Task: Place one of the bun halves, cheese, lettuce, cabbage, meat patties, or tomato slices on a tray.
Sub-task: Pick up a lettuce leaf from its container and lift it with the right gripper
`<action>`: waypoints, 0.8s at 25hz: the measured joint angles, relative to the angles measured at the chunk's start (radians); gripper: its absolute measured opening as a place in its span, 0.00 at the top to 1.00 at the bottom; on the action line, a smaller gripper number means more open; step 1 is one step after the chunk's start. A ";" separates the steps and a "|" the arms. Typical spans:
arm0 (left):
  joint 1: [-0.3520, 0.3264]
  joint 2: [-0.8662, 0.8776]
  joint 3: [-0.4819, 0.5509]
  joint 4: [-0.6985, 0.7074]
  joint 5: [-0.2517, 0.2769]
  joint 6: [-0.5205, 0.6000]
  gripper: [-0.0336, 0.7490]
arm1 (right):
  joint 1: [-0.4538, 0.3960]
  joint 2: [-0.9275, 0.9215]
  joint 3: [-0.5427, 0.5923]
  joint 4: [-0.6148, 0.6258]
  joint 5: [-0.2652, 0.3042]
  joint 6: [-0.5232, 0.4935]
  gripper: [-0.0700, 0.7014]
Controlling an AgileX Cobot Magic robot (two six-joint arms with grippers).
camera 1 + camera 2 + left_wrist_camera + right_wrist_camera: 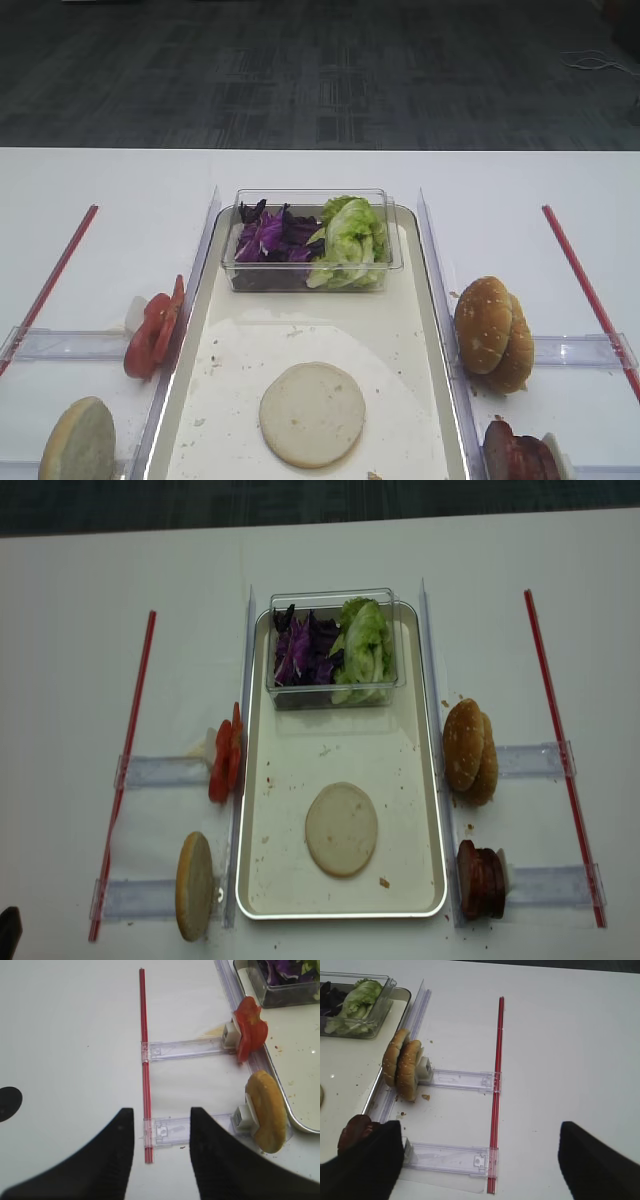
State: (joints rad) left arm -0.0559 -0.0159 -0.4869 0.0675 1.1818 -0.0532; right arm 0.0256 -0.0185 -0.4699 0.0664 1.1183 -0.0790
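A bun half [312, 413] lies cut face up on the cream tray [410, 330]. At the tray's far end a clear tub holds purple cabbage [268, 236] and lettuce [350, 240]. Tomato slices [250, 1035] and another bun half [267, 1110] stand on edge in holders left of the tray. Two bun halves [402, 1067] and meat patties [354, 1132] stand on the right. No cheese shows. My left gripper [162, 1112] is open over a clear holder, left of that bun. My right gripper [477, 1130] is wide open and holds nothing, its left finger [370, 1160] beside the patties.
Clear plastic holders [460, 1080] run from the tray's sides out to red strips [497, 1060] [145, 1060] on the white table. Clear rails [200, 260] line both long sides of the tray. A dark oval [7, 1102] lies far left.
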 joint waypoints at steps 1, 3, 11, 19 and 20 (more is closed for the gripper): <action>0.000 0.000 0.000 0.000 0.000 0.000 0.59 | 0.000 0.000 0.000 0.000 0.000 0.000 0.10; 0.000 0.000 0.000 0.000 0.000 0.000 0.59 | 0.000 0.000 0.000 0.000 0.000 0.000 0.10; 0.000 0.000 0.000 0.000 0.000 0.000 0.59 | 0.000 0.005 0.000 0.005 0.000 0.000 0.10; 0.000 0.000 0.000 0.000 0.000 0.000 0.59 | 0.000 0.190 0.000 0.058 -0.009 0.000 0.14; 0.000 0.000 0.000 0.000 0.000 0.000 0.59 | 0.000 0.221 0.000 0.069 -0.014 0.000 0.14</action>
State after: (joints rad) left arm -0.0559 -0.0159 -0.4869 0.0675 1.1818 -0.0532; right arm 0.0256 0.2029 -0.4699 0.1358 1.1045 -0.0790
